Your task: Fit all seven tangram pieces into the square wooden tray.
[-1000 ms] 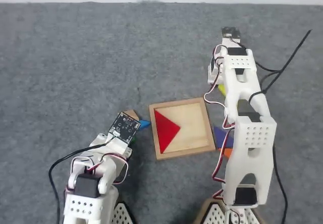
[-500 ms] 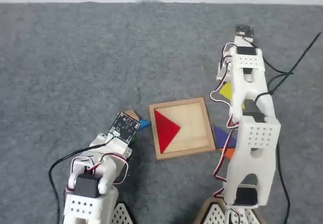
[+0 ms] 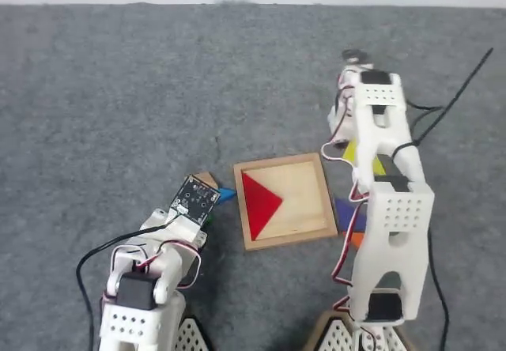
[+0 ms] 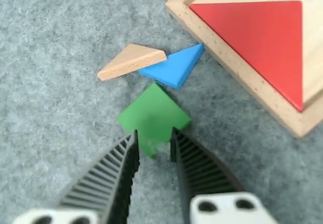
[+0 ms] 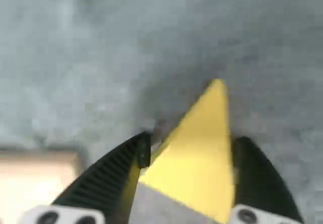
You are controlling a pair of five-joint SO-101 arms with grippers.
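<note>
arms (image 3: 391, 209) — white plastic, perforated plates | cables (image 3: 346, 244) — red, white, black | jaws black, ribbed

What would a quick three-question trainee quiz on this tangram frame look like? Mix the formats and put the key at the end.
1. True or false: the square wooden tray already holds two pieces.
2. Multiple choice: the right end effector is open around one piece. What colour is it? A) purple B) yellow C) orange
3. Short answer: which piece lies right at the tip of the left end effector?

Key
1. False. Only the red triangle is inside.
2. B, the yellow triangle.
3. The green square.
</note>
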